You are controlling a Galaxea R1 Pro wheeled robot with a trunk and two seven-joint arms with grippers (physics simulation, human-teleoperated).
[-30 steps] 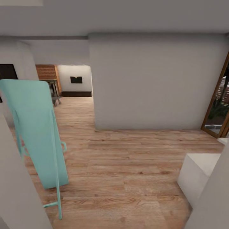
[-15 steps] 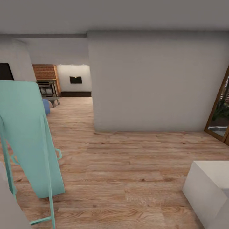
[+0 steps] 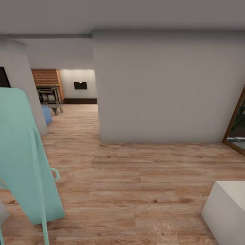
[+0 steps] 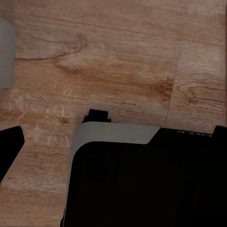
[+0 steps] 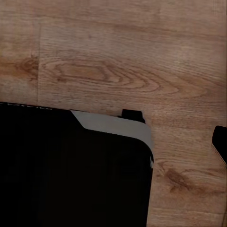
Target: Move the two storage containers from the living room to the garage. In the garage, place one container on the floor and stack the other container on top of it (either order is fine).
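The two storage containers are out of view, and so are the garage and its floor. Through the opening at the left of the head view I see into the living room [image 3: 68, 98], with its brick fireplace [image 3: 46, 77] and a blue sofa corner [image 3: 47, 115]. My left gripper [image 4: 118, 130] is open over light wood planks, with one black fingertip [image 4: 12, 144] at the picture's edge and nothing between the fingers. My right gripper [image 5: 113, 130] is open too, one fingertip [image 5: 221, 142] showing, nothing held. My black base with grey trim [image 4: 118, 134] lies under both.
A tall teal panel on a thin frame [image 3: 23, 153] leans close at the left. A white wall block [image 3: 163, 88] stands straight ahead, the passage running left of it. A white box [image 3: 226, 207] sits at the lower right, and a wood-framed glass door [image 3: 238, 122] at the far right.
The whole head view has shifted as I roll forward: the teal panel and the white box slide toward the picture's edges, and more of the fireplace and the blue sofa shows.
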